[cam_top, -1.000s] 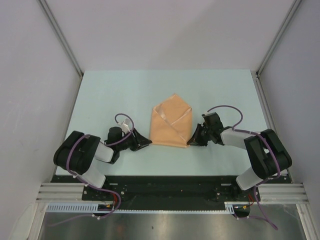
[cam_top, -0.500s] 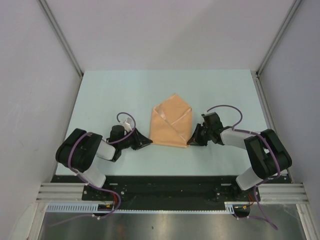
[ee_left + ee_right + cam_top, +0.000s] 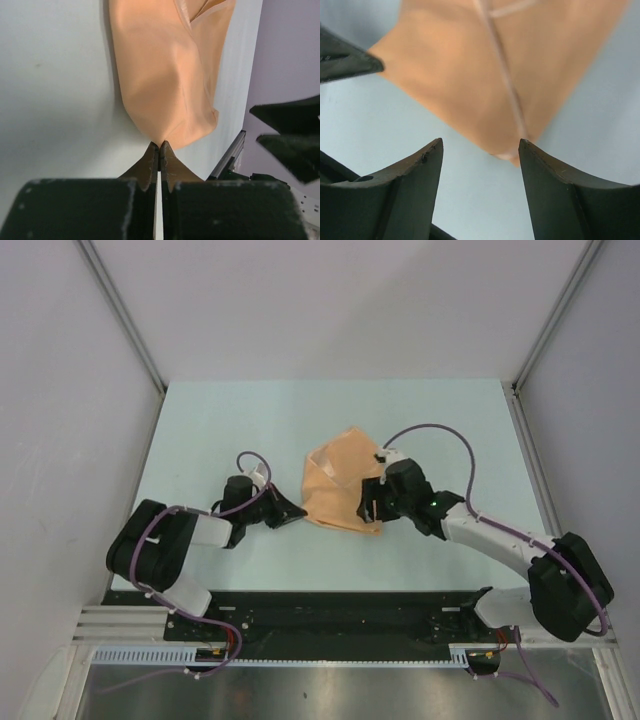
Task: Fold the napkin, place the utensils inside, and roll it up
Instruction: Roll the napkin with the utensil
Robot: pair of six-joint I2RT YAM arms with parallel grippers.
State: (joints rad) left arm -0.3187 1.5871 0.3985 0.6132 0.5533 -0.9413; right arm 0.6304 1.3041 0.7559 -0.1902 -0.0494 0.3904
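Observation:
The peach-orange napkin [image 3: 335,485] lies folded and slightly bunched in the middle of the table. My left gripper [image 3: 292,510] is at its near-left corner. In the left wrist view that gripper [image 3: 159,146] is shut, with the napkin [image 3: 165,75] corner pinched at its tips. My right gripper [image 3: 370,506] hovers over the napkin's near-right part. In the right wrist view it [image 3: 480,145] stands open, and the napkin [image 3: 490,75] corner lies just beyond its fingertips [image 3: 436,144], held by neither. The utensils are out of view.
The pale green table [image 3: 220,430] is bounded by grey walls at the back and both sides. A black and metal rail [image 3: 330,615] runs along the near edge by the arm bases. The right gripper's dark fingers [image 3: 292,137] show at the right of the left wrist view.
The right gripper opened, let go of the napkin's corner, and swung up over the cloth. The left gripper closed on the near-left corner. The napkin bunched a little.

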